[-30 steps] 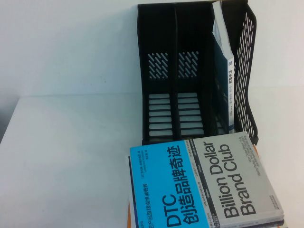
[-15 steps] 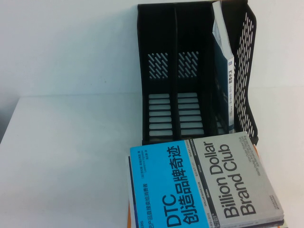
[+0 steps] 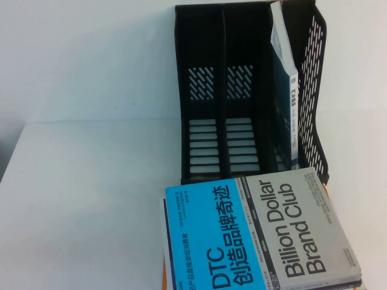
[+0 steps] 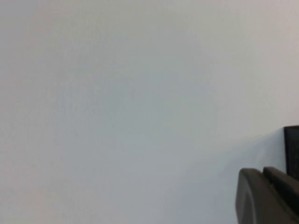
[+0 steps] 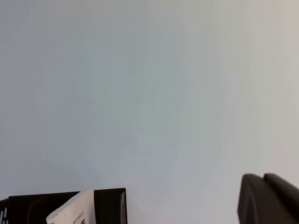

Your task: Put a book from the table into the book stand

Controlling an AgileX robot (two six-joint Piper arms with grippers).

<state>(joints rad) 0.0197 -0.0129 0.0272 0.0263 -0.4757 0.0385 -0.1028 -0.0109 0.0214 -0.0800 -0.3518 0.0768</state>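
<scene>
Book (image 3: 257, 232) lies flat atop a stack on worktop (image 3: 84, 199), just in front of book stand (image 3: 242, 90); stand's right slot holds a teal book (image 3: 283, 90). Left claw (image 4: 268, 196) & right claw (image 5: 271, 198) show only at wrist-view edges, off the high view; open/closed: can't tell. Best: grip book's edge, stand it upright, aim for an empty slot. No change vs earlier frames.

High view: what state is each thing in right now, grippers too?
Book: lying flat on a stack, cover up, ungripped.
Stand: upright, left and middle slots empty.
Teal book: leaning in right slot.
Left gripper: off the high view, only its edge shows.
Right gripper: likewise.
</scene>
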